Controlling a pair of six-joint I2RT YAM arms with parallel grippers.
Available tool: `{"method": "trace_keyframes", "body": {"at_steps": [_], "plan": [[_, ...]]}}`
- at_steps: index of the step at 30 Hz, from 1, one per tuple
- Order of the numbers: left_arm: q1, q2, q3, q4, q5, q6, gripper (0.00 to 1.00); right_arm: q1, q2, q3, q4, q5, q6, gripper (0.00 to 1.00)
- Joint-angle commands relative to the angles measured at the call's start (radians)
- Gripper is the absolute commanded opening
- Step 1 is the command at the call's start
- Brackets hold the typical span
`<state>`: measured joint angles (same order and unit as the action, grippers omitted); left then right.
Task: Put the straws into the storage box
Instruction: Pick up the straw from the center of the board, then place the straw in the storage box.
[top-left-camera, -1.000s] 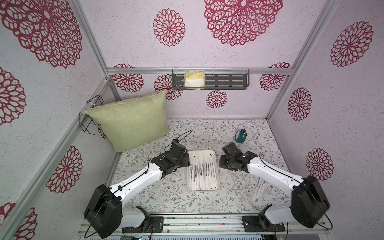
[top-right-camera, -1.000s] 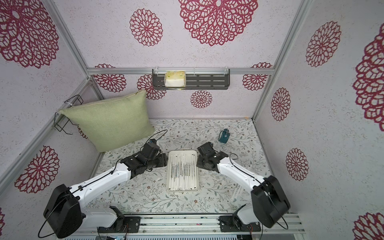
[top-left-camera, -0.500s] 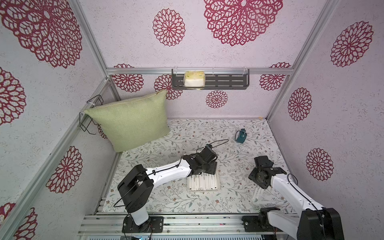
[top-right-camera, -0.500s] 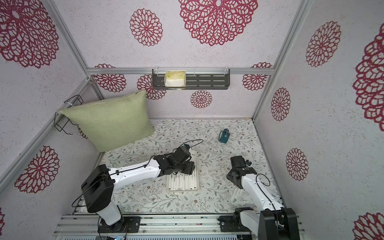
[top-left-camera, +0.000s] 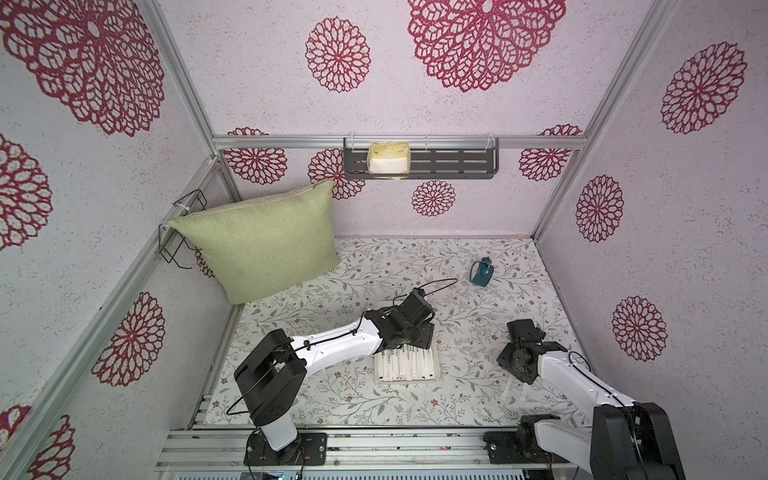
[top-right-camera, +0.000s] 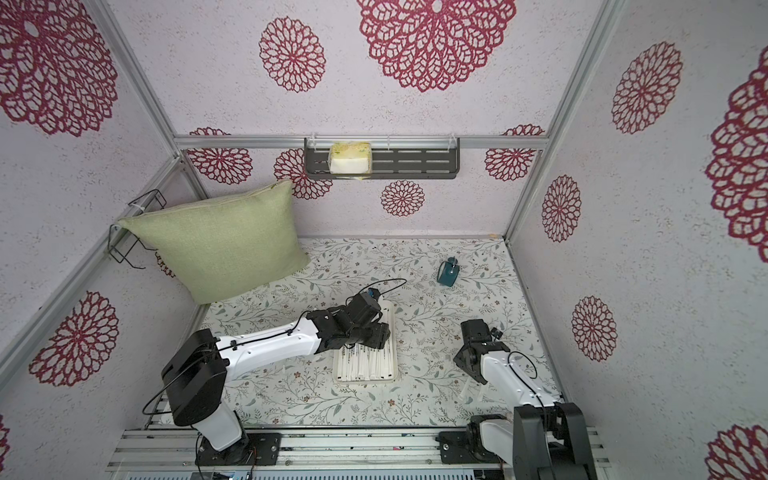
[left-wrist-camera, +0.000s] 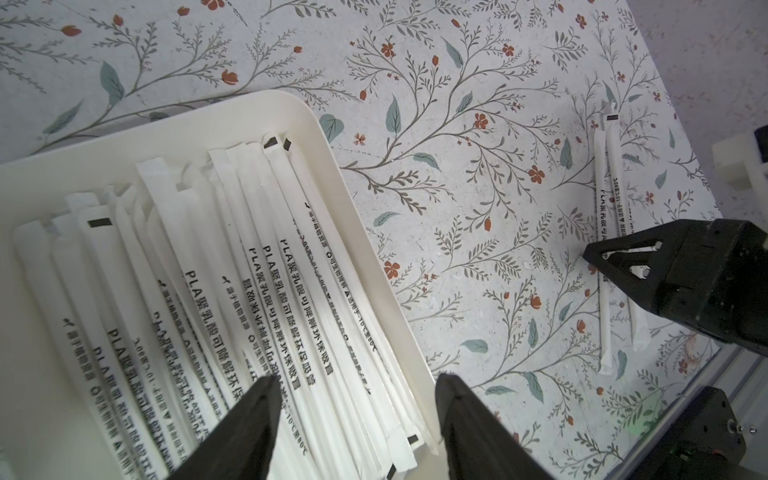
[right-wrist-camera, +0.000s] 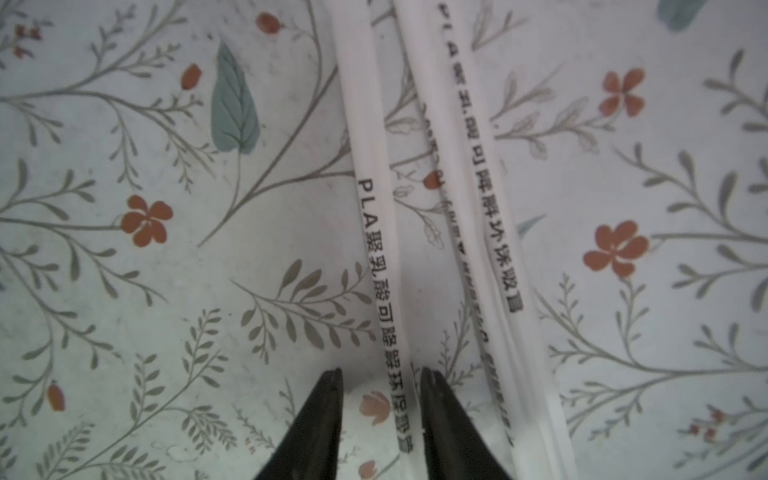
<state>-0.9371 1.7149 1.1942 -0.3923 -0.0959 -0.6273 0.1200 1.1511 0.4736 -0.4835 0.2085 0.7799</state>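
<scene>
Locate the storage box (top-left-camera: 437, 365) (left-wrist-camera: 332, 166), a shallow, smooth white rectangular tray with rounded corners and a low rim. It sits near the middle of the floral-print tabletop (left-wrist-camera: 457, 166).

Most of the straws (top-left-camera: 405, 365) (left-wrist-camera: 249, 291), long thin tubes in white paper wrappers with black print, lie lengthwise inside it, side by side and overlapping.

Check the left gripper (left-wrist-camera: 355, 380), which has black fingers. It hangs over the long side of the tray that faces the right arm. Its jaws stand apart with nothing between them. One finger is above the straws and the other is just outside the rim.

Two loose straws (left-wrist-camera: 602, 199) (right-wrist-camera: 374, 208) lie close together on the tabletop, well apart from the tray, on the right arm's side.

The right gripper (right-wrist-camera: 378, 374) sits low over them. Its jaws are apart and straddle one wrapped straw, and the gap is wider than the straw. The second straw lies just outside one finger.
</scene>
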Motion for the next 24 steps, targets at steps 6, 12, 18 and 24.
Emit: {"method": "trace_keyframes", "body": {"at_steps": [6, 12, 18, 24], "plan": [[0.032, -0.068, -0.049, 0.011, -0.037, 0.024, 0.66, 0.188, 0.105, 0.062, 0.052, -0.034, -0.049, 0.19], [0.085, -0.141, -0.123, 0.004, -0.076, 0.002, 0.66, 0.351, 0.196, 0.161, 0.049, -0.012, -0.041, 0.11], [0.184, -0.261, -0.23, 0.01, -0.088, -0.035, 0.66, 0.449, 0.215, 0.264, 0.045, -0.032, -0.044, 0.04], [0.292, -0.375, -0.326, 0.017, -0.089, -0.08, 0.66, 0.593, 0.251, 0.461, -0.004, -0.055, 0.002, 0.03]]}}
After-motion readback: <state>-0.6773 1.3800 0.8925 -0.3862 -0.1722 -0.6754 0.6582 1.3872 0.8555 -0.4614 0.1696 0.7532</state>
